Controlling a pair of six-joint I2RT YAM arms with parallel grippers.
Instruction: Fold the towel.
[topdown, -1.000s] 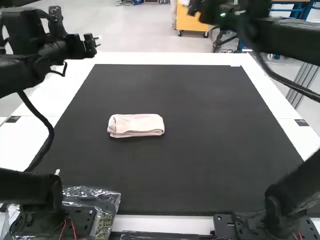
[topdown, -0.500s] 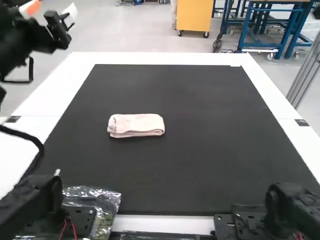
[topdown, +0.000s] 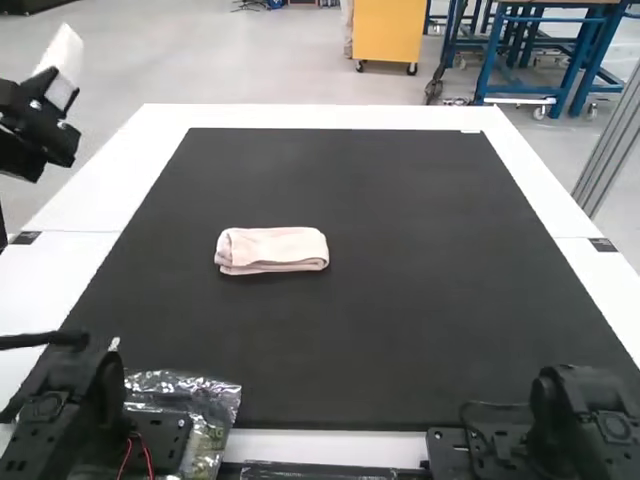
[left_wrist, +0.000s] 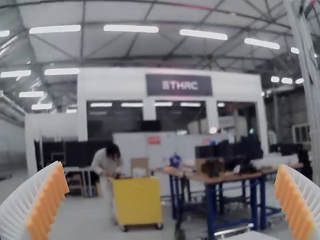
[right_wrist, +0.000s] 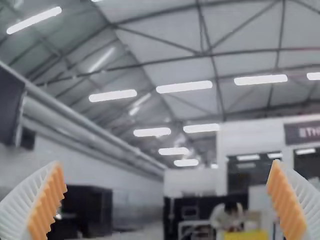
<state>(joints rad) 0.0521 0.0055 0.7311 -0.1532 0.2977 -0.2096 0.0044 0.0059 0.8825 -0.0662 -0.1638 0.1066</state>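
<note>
Seeing 1 pink towel lying folded on the black mat, left of its middle; seeing the left gripper hovering left of the mat, jaws wide apart; seeing the right gripper holding 2 jaws apart.

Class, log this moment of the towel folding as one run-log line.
towel: folded into a compact bundle, lying on dark mat | left gripper: open, empty | right gripper: open, empty | fold: looks complete
</note>
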